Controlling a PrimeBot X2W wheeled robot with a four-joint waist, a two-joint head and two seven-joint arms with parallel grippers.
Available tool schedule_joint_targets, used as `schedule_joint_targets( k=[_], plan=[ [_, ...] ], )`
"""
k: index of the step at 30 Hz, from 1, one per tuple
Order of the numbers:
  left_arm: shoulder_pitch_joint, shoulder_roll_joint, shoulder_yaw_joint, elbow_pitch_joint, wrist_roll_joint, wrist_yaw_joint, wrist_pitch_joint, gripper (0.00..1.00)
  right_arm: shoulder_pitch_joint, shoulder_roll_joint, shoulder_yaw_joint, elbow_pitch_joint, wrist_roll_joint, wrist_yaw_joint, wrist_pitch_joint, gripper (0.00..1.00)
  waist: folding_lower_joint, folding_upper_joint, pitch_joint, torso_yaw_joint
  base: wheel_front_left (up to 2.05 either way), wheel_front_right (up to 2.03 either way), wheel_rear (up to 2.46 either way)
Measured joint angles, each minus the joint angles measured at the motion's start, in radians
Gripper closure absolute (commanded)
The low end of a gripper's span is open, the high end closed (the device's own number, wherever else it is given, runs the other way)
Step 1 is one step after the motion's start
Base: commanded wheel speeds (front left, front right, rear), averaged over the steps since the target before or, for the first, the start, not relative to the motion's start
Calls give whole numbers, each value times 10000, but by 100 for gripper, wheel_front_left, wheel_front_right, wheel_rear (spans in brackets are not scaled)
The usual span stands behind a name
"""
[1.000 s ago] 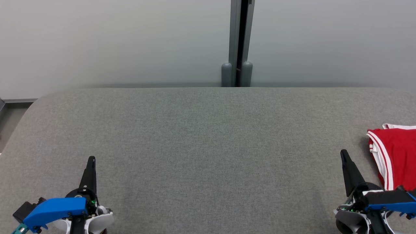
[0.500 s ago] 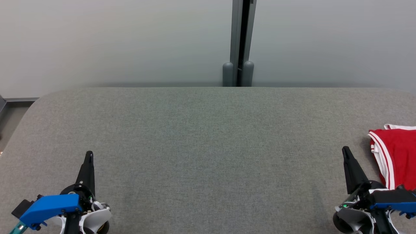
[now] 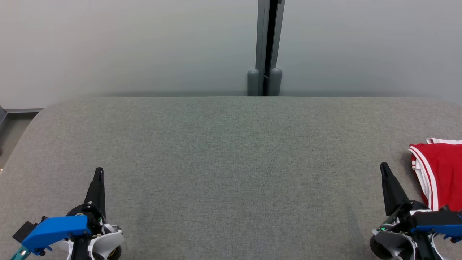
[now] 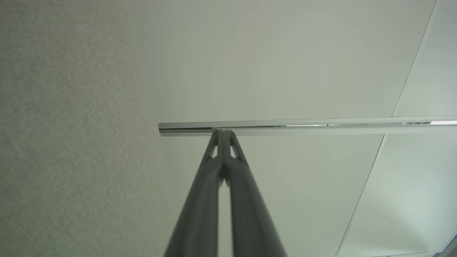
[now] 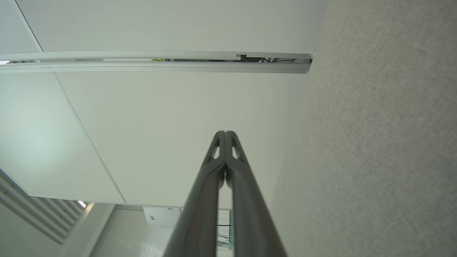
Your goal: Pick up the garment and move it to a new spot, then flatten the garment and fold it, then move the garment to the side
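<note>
Grey fabric tabletop (image 3: 231, 162) fronts a pale wall (image 3: 126, 47), with the red, white-striped cloth garment (image 3: 443, 175) lying at its far right edge. Both the left gripper (image 3: 98, 170) and the right gripper (image 3: 383, 165) have fingers pressed together, empty, the right one near the garment.

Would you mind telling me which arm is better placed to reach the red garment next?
The right: the right gripper hovers close beside the red garment, above the grey surface, while the left gripper lies at the opposite side. Both are shut.
</note>
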Motion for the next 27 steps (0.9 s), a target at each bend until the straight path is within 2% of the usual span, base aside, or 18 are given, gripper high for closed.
schedule_joint_targets(
  k=[27],
  plan=[
    [0,0,0,0,0,0,0,100,0,0,-2,0,0,0,0,100,1,0,0,0,0,0,0]
  ],
)
